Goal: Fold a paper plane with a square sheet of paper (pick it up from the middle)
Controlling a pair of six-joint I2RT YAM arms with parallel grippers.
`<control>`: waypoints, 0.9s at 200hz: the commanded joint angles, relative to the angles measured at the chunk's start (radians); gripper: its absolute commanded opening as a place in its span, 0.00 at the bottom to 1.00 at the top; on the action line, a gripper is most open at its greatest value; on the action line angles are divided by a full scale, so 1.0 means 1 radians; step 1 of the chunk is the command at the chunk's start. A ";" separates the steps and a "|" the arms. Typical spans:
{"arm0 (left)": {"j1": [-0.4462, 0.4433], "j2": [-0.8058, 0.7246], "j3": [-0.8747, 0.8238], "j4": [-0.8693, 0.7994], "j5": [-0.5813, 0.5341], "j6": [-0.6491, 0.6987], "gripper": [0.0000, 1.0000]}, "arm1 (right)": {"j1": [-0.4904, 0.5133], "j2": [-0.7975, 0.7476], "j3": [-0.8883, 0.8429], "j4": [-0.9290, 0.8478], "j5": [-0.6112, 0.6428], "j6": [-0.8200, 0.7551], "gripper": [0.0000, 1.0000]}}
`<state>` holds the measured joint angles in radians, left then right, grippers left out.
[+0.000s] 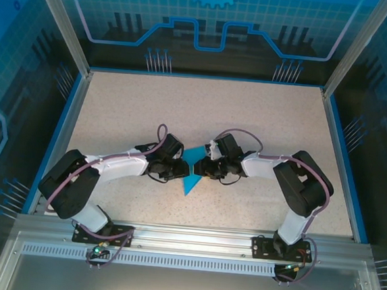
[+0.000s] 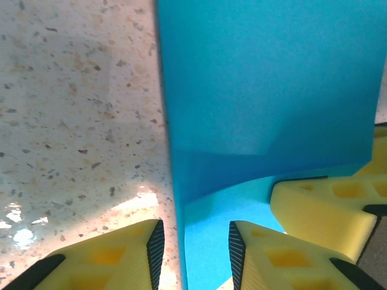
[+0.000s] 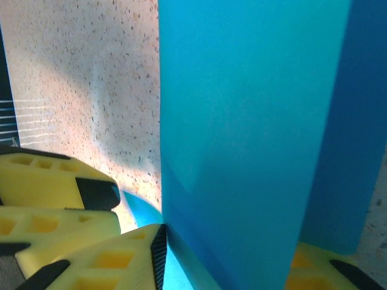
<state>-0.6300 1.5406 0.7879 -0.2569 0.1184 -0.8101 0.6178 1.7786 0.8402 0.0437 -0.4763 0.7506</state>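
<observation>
Left of centre on the speckled table [image 1: 183, 110]: left gripper [image 2: 193, 235], jaws partway apart, straddling the lower edge of the teal paper [image 1: 191, 180] with no visible pinch. Mid-table, between both grippers: the paper, folded, with one flap standing upright and a pointed tip lying flat toward the arm bases. Just right of it: right gripper [image 3: 228, 248], fingers also partway apart, flanking the raised flap. Cannot tell whether either pad touches.
</observation>
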 commanded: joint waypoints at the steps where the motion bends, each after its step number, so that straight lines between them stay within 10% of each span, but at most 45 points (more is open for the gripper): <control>1: 0.009 0.023 -0.019 -0.025 -0.017 0.009 0.35 | 0.016 0.031 0.023 0.021 -0.031 -0.017 0.27; 64: 0.009 -0.061 -0.035 -0.020 -0.013 0.031 0.42 | 0.042 -0.113 -0.016 -0.053 0.181 0.080 0.02; 180: 0.006 -0.334 -0.119 0.105 -0.015 0.162 0.77 | 0.205 -0.397 0.101 -0.434 0.728 0.350 0.01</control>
<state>-0.6235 1.2545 0.6926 -0.1989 0.1158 -0.7090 0.8051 1.4063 0.8696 -0.2687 0.0895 1.0420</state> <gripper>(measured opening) 0.748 0.023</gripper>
